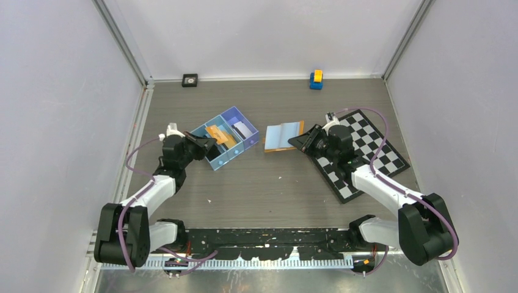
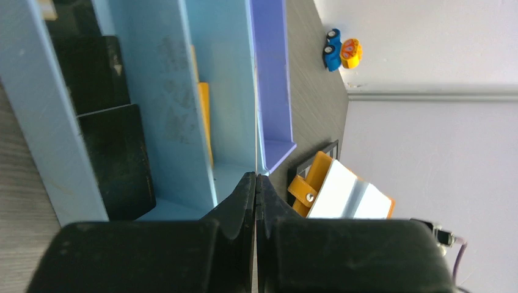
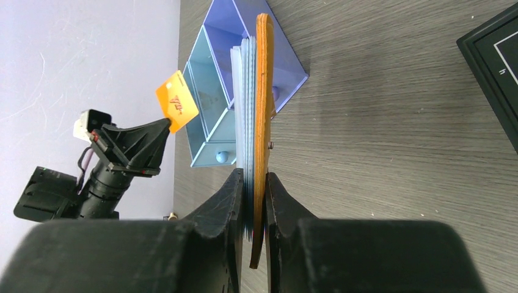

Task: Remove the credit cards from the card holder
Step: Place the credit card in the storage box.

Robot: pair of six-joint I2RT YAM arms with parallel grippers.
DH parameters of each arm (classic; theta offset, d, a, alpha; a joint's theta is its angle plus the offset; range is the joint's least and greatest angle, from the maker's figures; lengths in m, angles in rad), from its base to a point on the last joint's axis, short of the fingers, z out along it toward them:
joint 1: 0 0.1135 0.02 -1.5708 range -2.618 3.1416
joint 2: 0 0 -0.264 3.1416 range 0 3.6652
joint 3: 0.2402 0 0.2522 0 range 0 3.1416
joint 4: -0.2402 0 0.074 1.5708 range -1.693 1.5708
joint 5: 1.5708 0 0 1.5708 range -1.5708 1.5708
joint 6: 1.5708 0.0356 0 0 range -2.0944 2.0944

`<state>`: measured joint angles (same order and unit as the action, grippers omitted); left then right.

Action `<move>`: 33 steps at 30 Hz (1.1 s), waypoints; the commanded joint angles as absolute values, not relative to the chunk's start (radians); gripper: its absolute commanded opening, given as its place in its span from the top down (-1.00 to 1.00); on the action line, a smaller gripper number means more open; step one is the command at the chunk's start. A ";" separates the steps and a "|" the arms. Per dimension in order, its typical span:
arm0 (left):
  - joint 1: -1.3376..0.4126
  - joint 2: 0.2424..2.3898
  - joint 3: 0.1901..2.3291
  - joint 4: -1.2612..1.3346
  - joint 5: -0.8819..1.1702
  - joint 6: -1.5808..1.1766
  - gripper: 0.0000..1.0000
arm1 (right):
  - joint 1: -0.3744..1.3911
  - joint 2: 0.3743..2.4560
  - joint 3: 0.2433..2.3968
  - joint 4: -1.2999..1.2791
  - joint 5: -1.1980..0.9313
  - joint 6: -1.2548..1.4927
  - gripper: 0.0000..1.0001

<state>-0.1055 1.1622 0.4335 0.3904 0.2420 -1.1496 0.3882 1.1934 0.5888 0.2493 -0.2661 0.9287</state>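
My right gripper [image 1: 303, 141] [image 3: 253, 177] is shut on the orange card holder [image 1: 283, 137] [image 3: 263, 91], pinching one edge. The holder is open and held well above the table. Its pale blue-white inner leaves [image 2: 342, 192] [image 3: 246, 91] face up; I cannot tell cards from pockets there. My left gripper [image 1: 207, 144] [image 2: 256, 177] is shut on an orange credit card [image 3: 177, 101], which it holds over the blue tray [image 1: 221, 163] [image 2: 177, 91]. From its own wrist camera the held card shows only as a thin edge. Another orange piece [image 2: 203, 122] lies in the tray's middle compartment.
A light and dark card [image 1: 242, 129] sits in the tray's purple compartment. A checkered mat [image 1: 366, 152] lies under the right arm. A blue and yellow toy [image 1: 316, 79] and a small black square [image 1: 190, 80] stand by the back wall.
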 commanded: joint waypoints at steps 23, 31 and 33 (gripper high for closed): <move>-0.179 1.403 0.618 0.317 0.103 -1.288 1.00 | 0.383 1.170 0.600 0.304 -0.271 0.930 0.99; -0.184 1.434 0.620 0.434 0.162 -1.237 0.23 | 0.382 1.184 0.602 0.311 -0.278 0.926 0.99; -0.184 1.394 0.605 0.432 0.146 -1.228 0.04 | 0.383 1.188 0.605 0.309 -0.277 0.925 0.99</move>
<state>-0.1818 1.4559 0.6003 0.3729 0.1509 -1.2655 0.3882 1.1934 0.5888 0.2516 -0.2710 0.9295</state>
